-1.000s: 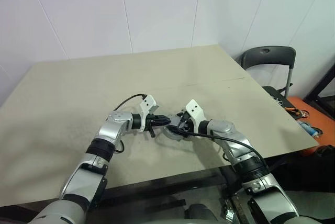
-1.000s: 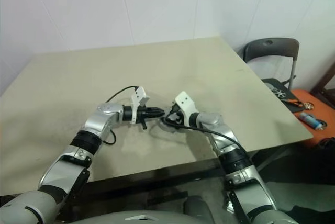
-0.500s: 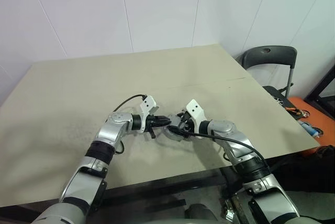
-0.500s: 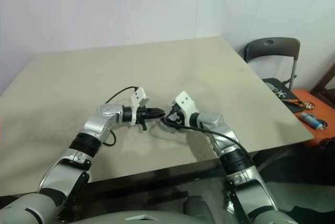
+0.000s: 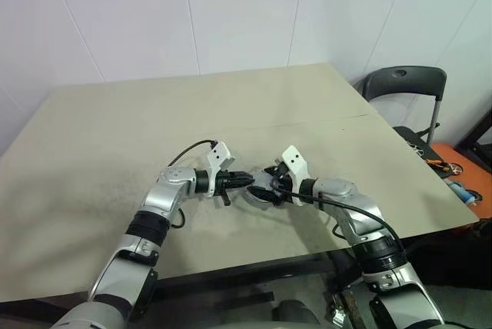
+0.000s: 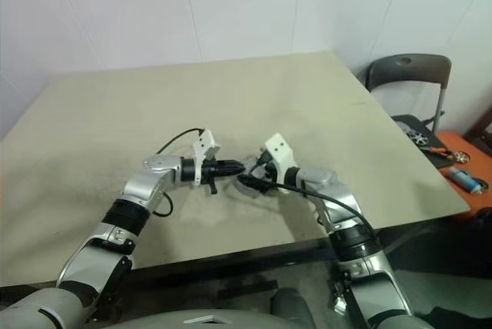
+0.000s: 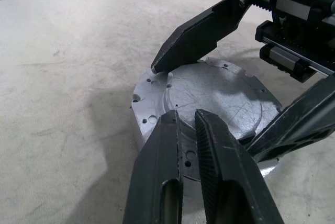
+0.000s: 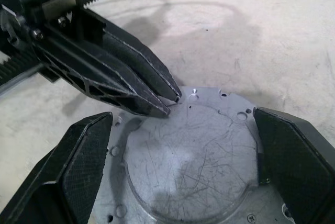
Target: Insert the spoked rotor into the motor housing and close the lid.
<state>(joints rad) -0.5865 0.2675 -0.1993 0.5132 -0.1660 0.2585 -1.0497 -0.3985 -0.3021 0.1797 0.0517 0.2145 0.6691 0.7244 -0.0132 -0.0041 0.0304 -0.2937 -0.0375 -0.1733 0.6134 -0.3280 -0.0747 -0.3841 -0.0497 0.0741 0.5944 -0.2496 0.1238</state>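
My left tool (image 7: 189,122) is reaching in from the left with its two fingers clenched together on nothing, their tips resting at the left edge of the lid (image 8: 193,156). The lid, a scratched grey metal disc with small holes round its rim, is lying flat on the motor housing on the beige worktop (image 5: 115,129) near its front edge, between my two arms. My right tool (image 8: 183,140) is coming in from the right with its fingers spread wide, straddling the lid's near and far sides.

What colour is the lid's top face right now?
Scratched silver-grey metal on the lid, clearest in the right wrist view.
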